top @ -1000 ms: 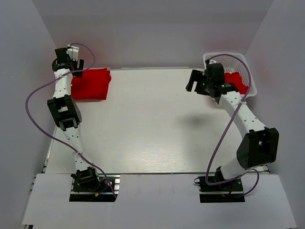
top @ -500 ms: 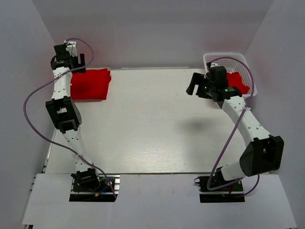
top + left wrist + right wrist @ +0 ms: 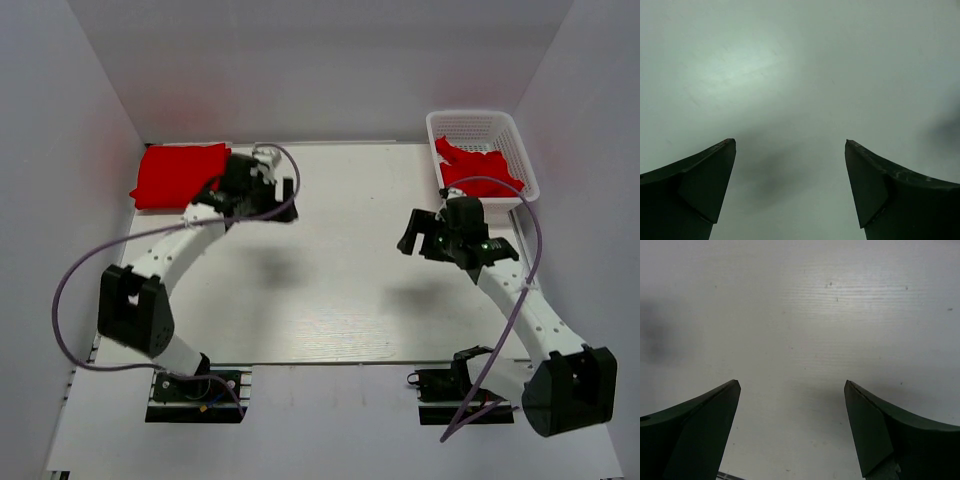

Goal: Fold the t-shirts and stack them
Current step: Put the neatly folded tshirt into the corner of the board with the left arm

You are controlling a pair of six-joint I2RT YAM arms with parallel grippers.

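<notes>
- The right gripper (image 3: 791, 382) has its jaws wide apart and holds nothing; only bare table (image 3: 805, 300) lies under it.
- The left gripper (image 3: 790, 142) is equally wide apart and also empty.
- A loose t-shirt (image 3: 478, 168) lies crumpled in the basket (image 3: 475, 117), beyond the right gripper and a little to its right.
- The folded t-shirt (image 3: 170, 175) lies beyond the left gripper, to its left.
- I judge this shirt must be fetched next: pinch one upper layer, lift it above the rim, then spread it flat between both grippers.
</notes>
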